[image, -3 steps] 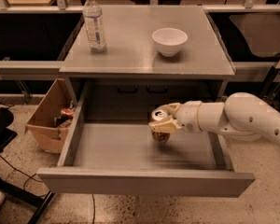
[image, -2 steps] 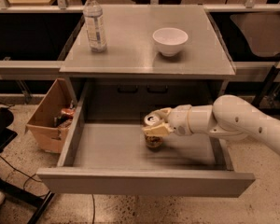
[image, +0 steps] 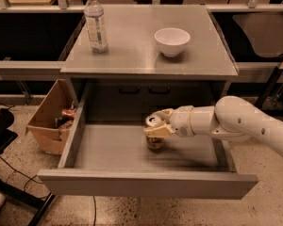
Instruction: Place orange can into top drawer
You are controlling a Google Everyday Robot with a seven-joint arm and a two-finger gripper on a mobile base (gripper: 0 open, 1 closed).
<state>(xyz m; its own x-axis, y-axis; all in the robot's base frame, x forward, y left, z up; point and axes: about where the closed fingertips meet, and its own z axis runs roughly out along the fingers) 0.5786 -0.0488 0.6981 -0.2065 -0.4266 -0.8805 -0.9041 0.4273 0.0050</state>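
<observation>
While hovering low inside the open, wide grey metal top drawer (image: 146, 185), the white arm's two-finger tool (image: 156, 127) is releasing the small, silver-topped orange can (image: 155, 140) upright near the drawer's middle, its fingers opening around the can's sides.

Inside the matt grey metal top drawer (image: 114, 150), the smooth, cream plastic end effector (image: 156, 127) releases the orange can (image: 155, 142) with its shiny silver top. The desk (image: 132, 51) is dull brushed metal, and the bowl (image: 171, 40) is glossy white.
</observation>
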